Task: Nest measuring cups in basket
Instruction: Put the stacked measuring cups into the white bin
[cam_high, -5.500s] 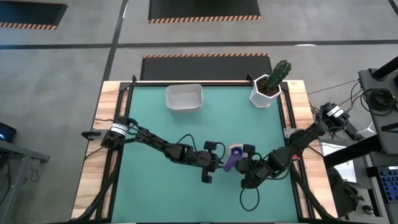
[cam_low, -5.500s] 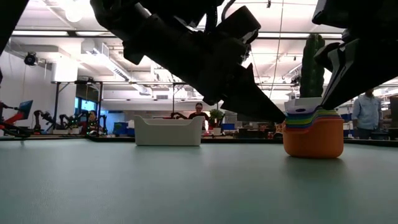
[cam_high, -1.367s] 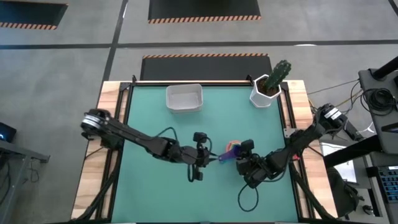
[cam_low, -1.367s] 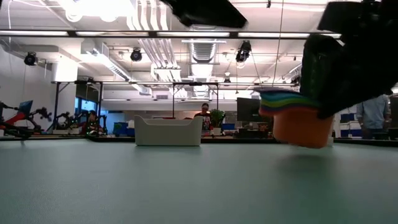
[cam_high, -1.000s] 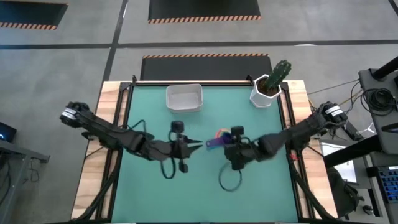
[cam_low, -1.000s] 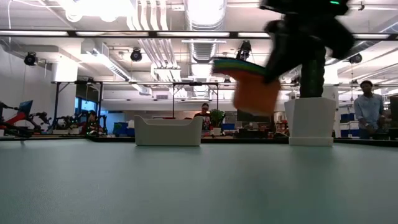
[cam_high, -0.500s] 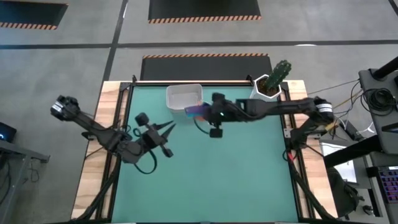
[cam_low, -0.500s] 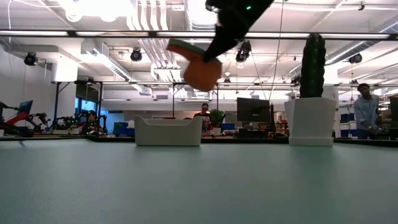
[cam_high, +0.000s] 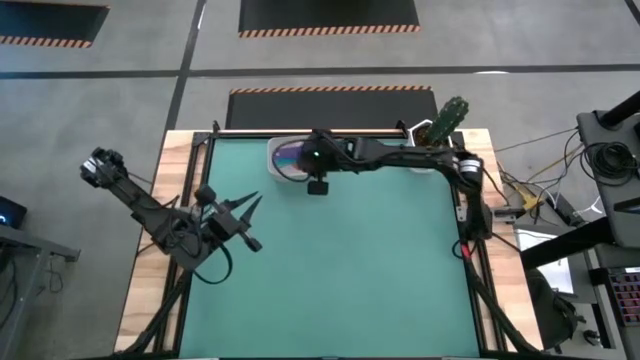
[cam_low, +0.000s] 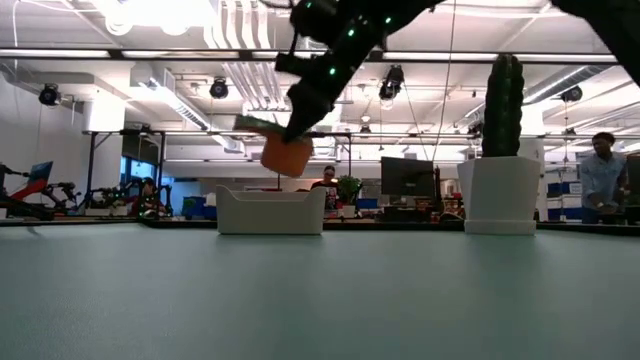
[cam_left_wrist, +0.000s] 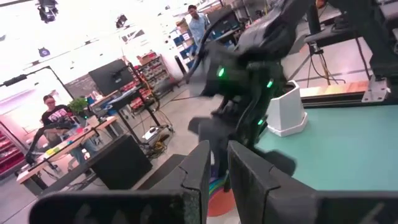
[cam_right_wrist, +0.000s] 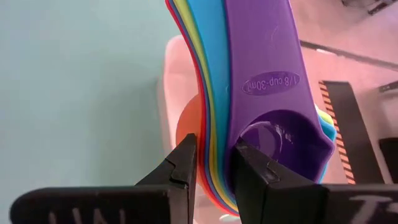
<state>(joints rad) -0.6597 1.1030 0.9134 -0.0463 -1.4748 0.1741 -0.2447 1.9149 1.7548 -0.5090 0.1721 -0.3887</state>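
The measuring cups (cam_right_wrist: 273, 130) are nested into one stack: orange outermost, purple innermost, handles fanned together. My right gripper (cam_right_wrist: 212, 155), shut on the cups' rims, has the stack (cam_high: 290, 157) over the white basket (cam_high: 296, 172) near the table's far edge. In the low view the stack (cam_low: 285, 152) hangs tilted above the basket (cam_low: 270, 210). My left gripper (cam_high: 252, 203) waits near the table's left side, open by a narrow gap, touching nothing. My right gripper pinches the nested cup walls at the rim between its two fingers, one inside the purple cup and one outside the stack, the purple handle (cam_right_wrist: 261, 62) on one face. The arm reaches in from the table's right. The stack is lifted clear and tilted, its orange cup (cam_low: 287, 156) lowest, above the basket.
A white faceted pot with a green cactus (cam_high: 432, 140) stands at the far right corner, close beside my right arm (cam_high: 400, 160). The green mat (cam_high: 340, 270) lies bare toward the near edge. People and benches show in the room beyond the table.
My right gripper has carried the cup stack from the table's middle toward the far edge and leftward until it hangs over the basket. My left arm has drawn back toward the table's left edge.
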